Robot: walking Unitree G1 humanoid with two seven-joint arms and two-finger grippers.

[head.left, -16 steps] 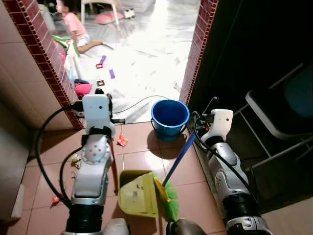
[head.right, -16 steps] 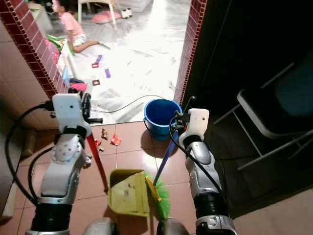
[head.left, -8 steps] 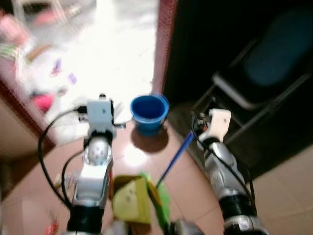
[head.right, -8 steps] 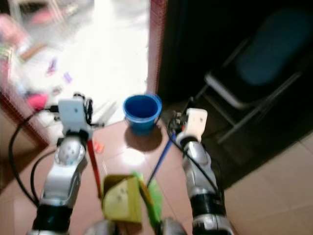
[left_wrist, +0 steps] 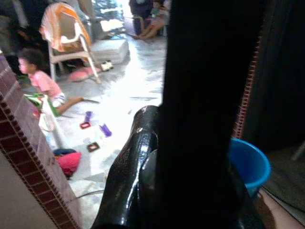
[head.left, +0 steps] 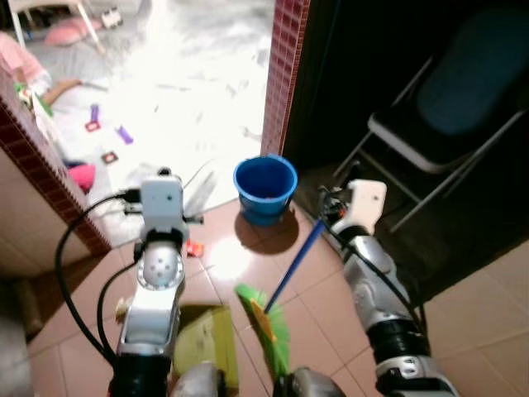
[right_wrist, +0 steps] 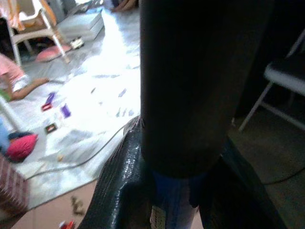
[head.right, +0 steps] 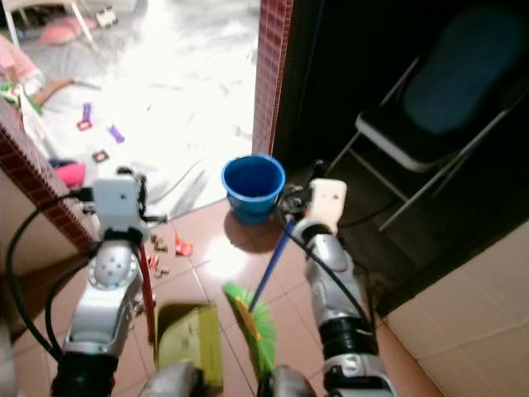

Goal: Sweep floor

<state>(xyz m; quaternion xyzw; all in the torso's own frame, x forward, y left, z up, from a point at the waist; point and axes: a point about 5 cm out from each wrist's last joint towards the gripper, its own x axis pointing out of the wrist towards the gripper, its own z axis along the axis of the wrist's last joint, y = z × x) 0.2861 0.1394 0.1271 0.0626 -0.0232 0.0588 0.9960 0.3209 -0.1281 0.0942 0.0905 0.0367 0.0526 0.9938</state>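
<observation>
1. On the tiled floor (head.right: 388, 273) nearest the robot, a yellow-green dustpan (head.right: 188, 347) lies beside the green broom head (head.right: 254, 324)
2. The left gripper (head.right: 140, 248) clamps the dustpan's red handle (head.right: 145, 291); the right gripper (head.right: 291, 223) clamps the blue broomstick (head.right: 266, 271)
3. Scraps (head.right: 169, 246) dot the tiles
4. Beyond stand a blue bucket (head.right: 252, 184) and folding chair (head.right: 438, 107)

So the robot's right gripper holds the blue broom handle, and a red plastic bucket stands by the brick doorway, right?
Not quite: the round plastic bucket is blue, not red, as the left eye view shows. The rest holds: the right gripper grips the blue broom handle, and the bucket stands by the brick doorway.
</observation>
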